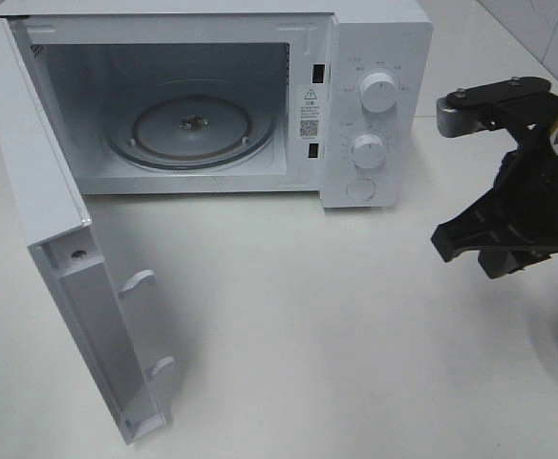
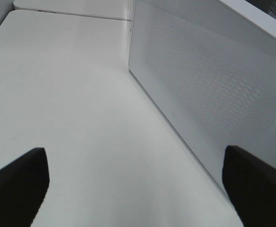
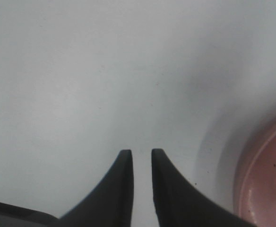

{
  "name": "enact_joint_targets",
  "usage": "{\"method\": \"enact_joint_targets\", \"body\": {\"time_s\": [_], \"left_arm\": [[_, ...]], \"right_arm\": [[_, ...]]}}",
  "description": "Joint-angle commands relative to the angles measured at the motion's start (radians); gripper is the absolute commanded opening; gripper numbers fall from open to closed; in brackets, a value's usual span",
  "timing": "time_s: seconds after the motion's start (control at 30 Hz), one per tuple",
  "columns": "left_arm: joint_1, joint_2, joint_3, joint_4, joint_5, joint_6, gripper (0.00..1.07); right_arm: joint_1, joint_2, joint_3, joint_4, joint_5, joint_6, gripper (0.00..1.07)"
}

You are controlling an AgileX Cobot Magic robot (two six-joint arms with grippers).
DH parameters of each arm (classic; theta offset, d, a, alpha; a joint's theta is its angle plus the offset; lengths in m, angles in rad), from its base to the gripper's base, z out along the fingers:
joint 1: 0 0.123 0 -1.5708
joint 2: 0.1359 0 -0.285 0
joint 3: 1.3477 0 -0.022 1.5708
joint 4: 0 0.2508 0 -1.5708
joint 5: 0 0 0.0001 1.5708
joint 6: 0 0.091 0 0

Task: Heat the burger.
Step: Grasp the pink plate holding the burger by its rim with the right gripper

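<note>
"Two dangers, biggest first?"

"Yes. The microwave [image 1: 375, 57] has its door [image 1: 40, 191] swung wide, near my left pincer [image 2: 134, 156], which gapes empty. A careless sweep would bang it. My right pincer [image 3: 141, 152], barely parted and holding nothing, could shove the pink plate [image 3: 265, 184] aside."

"The burger?"

"No view shows it. I guess it sits on that plate, out of frame."

"Count?"

"One microwave, one door, one glass turntable [image 1: 193, 129], one plate, two pincers, two knobs: upper knob [image 1: 378, 93], lower knob [image 1: 367, 151]."
</note>
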Motion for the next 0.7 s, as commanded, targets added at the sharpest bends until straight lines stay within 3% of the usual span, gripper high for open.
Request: {"method": "enact_joint_targets", "body": {"time_s": [0.03, 0.1, 0.17, 0.2, 0.23, 0.27, 0.3, 0.33, 0.37, 0.4, 0.43, 0.7], "left_arm": [[-0.005, 0.002, 0.0, -0.009, -0.008, -0.002, 0.91], [-0.005, 0.002, 0.0, -0.009, -0.008, -0.002, 0.91], [-0.005, 0.002, 0.0, -0.009, -0.008, -0.002, 0.91], [-0.005, 0.002, 0.0, -0.009, -0.008, -0.002, 0.91], [-0.005, 0.002, 0.0, -0.009, -0.008, -0.002, 0.91], [-0.005, 0.002, 0.0, -0.009, -0.008, -0.002, 0.91], [-0.005, 0.002, 0.0, -0.009, -0.008, -0.002, 0.91], [-0.005, 0.002, 0.0, -0.009, -0.008, -0.002, 0.91], [-0.005, 0.002, 0.0, -0.009, -0.008, -0.002, 0.91], [-0.005, 0.002, 0.0, -0.009, -0.008, -0.002, 0.91], [-0.005, 0.002, 0.0, -0.009, -0.008, -0.002, 0.91], [-0.005, 0.002, 0.0, -0.009, -0.008, -0.002, 0.91]], "right_arm": [[-0.073, -0.007, -0.006, -0.016, 0.044, -0.014, 0.22], [-0.09, -0.007, -0.006, -0.017, 0.051, -0.014, 0.26], [-0.137, -0.007, -0.006, -0.023, 0.068, -0.018, 0.41], [-0.137, -0.007, -0.006, -0.023, 0.068, -0.018, 0.41], [-0.165, -0.007, -0.006, -0.041, 0.07, -0.028, 0.56], [-0.165, -0.007, -0.006, -0.041, 0.07, -0.028, 0.56], [-0.175, -0.007, -0.006, -0.05, 0.07, -0.03, 0.65], [-0.201, -0.007, -0.006, -0.066, 0.07, -0.029, 0.84], [-0.212, -0.007, -0.006, -0.072, 0.07, -0.03, 0.91], [-0.212, -0.007, -0.006, -0.072, 0.07, -0.03, 0.91], [-0.233, -0.007, -0.006, -0.081, 0.069, -0.032, 1.01], [-0.307, -0.007, -0.006, -0.088, 0.069, -0.053, 0.97]]}}
